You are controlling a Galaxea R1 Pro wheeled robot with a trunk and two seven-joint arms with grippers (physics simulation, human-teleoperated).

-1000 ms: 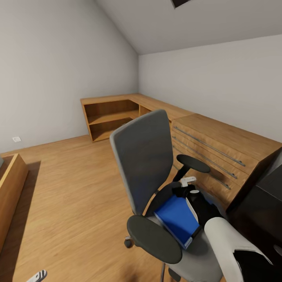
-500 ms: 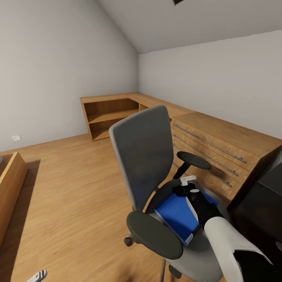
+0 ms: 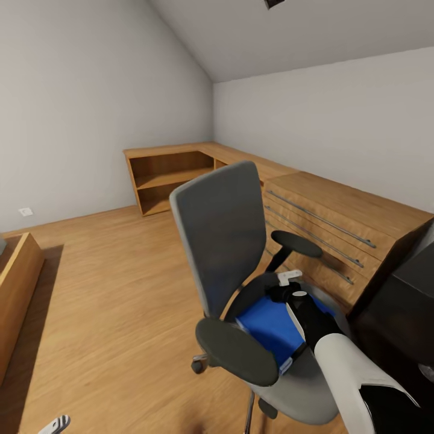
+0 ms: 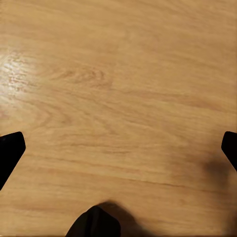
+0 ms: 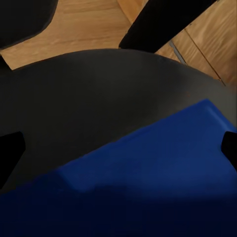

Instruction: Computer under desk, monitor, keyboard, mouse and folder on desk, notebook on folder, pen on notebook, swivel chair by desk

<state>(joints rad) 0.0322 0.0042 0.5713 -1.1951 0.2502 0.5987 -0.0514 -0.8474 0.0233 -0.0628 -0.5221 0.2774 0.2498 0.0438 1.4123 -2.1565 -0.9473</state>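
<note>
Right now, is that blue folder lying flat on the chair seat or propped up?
Flat: the folder rests on the swivel chair seat, right gripper above it.

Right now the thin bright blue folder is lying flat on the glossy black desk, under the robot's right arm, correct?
Not quite. The thin bright blue folder lies flat on the seat of the grey padded swivel chair, not on the desk. The head view shows it there under the right arm, and the right wrist view shows blue against the grey seat.

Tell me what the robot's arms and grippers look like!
In the head view the right arm has a smooth white shell over black parts, with a small white tab near its wrist. Both wrist views show black pointed fingertips at the picture's edges. The left gripper has the same black tips.
</note>
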